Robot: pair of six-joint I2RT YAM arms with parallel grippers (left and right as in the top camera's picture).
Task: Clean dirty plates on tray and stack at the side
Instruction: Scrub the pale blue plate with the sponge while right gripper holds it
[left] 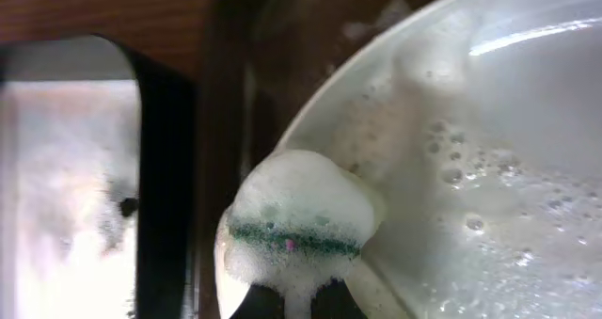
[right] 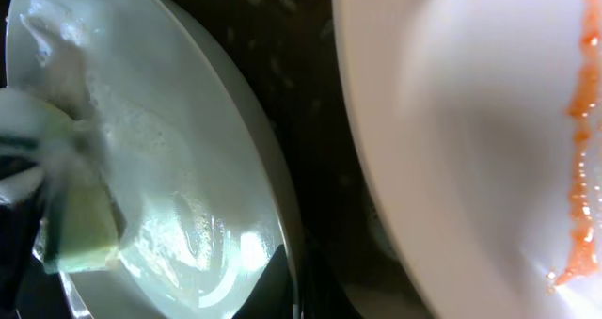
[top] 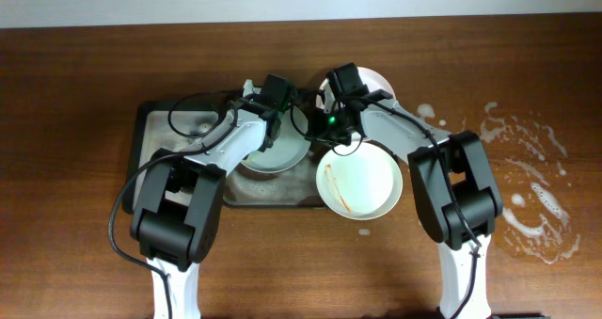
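A pale blue-grey plate (top: 273, 154) lies soapy on the dark tray (top: 155, 131). My left gripper (top: 275, 107) is shut on a foamy green sponge (left: 296, 227) that presses on this plate's inner face (left: 470, 168). My right gripper (top: 327, 129) is shut on the same plate's right rim (right: 287, 281). The plate (right: 169, 159) and the sponge (right: 83, 232) also show in the right wrist view. A white plate (top: 362, 180) with orange sauce streaks overhangs the tray's right end; it also shows in the right wrist view (right: 470, 150). Another white plate (top: 381, 79) lies behind the right arm.
White soap foam (top: 527, 192) spatters the brown tabletop at the right. The tray's dark rim (left: 165, 187) stands just left of the sponge. Both arms cross over the tray's back half.
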